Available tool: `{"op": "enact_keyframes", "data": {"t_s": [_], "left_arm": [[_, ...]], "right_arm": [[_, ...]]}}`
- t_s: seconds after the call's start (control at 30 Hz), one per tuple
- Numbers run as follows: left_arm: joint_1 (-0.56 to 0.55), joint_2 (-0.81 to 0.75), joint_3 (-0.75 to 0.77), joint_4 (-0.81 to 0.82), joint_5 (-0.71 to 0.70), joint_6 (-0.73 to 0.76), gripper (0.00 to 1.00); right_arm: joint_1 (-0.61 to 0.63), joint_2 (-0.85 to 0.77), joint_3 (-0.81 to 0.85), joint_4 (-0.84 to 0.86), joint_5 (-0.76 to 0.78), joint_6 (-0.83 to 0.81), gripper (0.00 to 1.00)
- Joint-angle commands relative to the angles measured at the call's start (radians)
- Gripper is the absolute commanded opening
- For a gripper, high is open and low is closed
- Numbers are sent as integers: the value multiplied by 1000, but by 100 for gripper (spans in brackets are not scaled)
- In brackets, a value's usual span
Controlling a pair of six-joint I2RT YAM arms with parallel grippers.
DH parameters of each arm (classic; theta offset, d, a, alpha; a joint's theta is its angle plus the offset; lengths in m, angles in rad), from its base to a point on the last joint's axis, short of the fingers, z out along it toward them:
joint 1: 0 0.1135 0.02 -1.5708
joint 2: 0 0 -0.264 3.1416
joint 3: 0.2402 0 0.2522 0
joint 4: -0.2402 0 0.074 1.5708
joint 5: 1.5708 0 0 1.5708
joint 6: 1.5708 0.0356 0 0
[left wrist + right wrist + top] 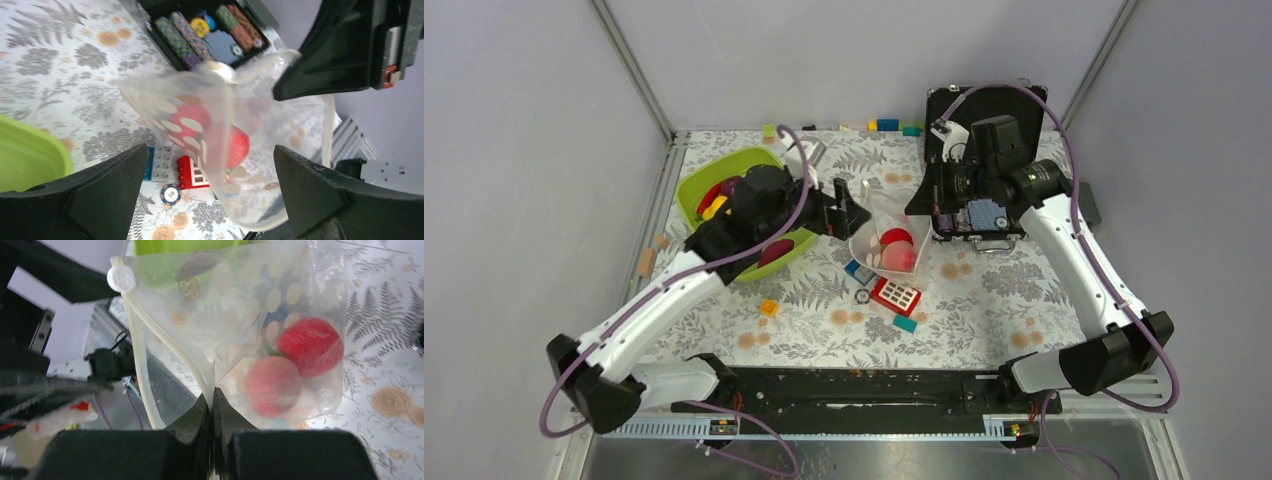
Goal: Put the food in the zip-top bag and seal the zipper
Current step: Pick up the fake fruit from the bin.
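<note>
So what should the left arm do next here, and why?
Probably swing the left gripper over to the green tub for another piece: its jaws stand open and empty at the mouth of the zip-top bag, only two reddish pieces lie inside, more food lies in the tub, and the right gripper pinches the bag's zipper edge.

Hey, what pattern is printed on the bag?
Whitish oval dots on the clear bag, shown best in the right wrist view.
</note>
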Motion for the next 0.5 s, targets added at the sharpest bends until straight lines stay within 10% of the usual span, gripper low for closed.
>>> {"op": "enact_keyframes", "data": {"t_s": [0.0, 0.47], "left_arm": [[5, -124, -72, 103, -245, -45, 99], [297, -109, -161, 23, -353, -238, 99]], "right_arm": [[-26, -2, 105, -79, -242, -130, 4], [-210, 56, 199, -460, -184, -664, 9]]}}
